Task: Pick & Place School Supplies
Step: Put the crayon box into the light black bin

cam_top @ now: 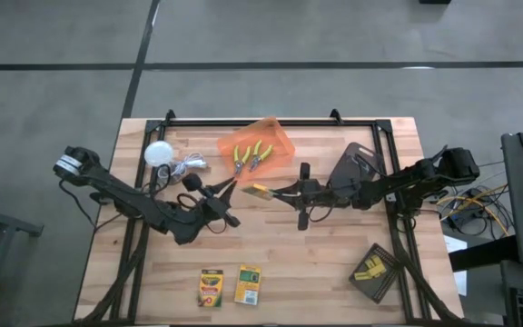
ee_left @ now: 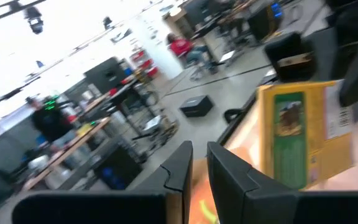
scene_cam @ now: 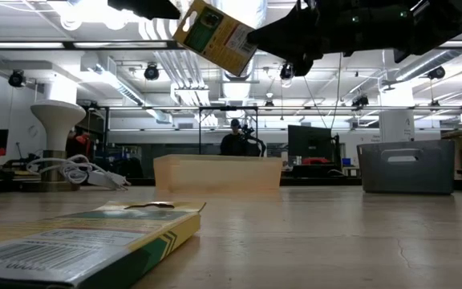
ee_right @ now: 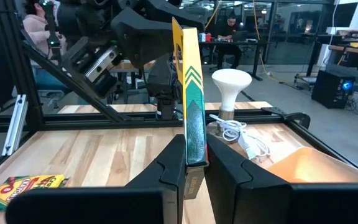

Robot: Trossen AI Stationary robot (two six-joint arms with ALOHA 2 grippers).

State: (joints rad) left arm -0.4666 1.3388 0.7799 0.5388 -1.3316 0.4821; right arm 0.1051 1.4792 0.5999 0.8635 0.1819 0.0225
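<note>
Right wrist view: a crayon box (ee_right: 190, 93) stands edge-on, clamped between the two dark fingers of the right hand (ee_right: 191, 163), which is closed on its lower end. In the high view the same box hangs above the tabletop (cam_top: 334, 272) just beside the near edge of the orange bin (cam_top: 260, 145), with the right hand (cam_top: 276, 192) reaching in from the side of the bin away from the white ball (cam_top: 159, 152). The low view shows the box well clear of the wood, tilted, with one corner lower than the others.

The step in hand is judged to be the carry of this box to the bin. To do it well, keep the grip firm near the box's end, bring the box over the bin's open middle rather than its rim, and lower it before letting go so that it does not tip out. Two yellow-handled pliers (cam_top: 251, 158) already lie inside the bin; the box is best set beside them.

The left hand (cam_top: 229, 188) hovers close by, on the ball's side of the held box, its fingers nearly together and gripping nothing; it should keep clear of the path. Two more crayon boxes (cam_top: 229, 286) lie flat on the tabletop, well apart from the bin, toward the near edge.
</note>
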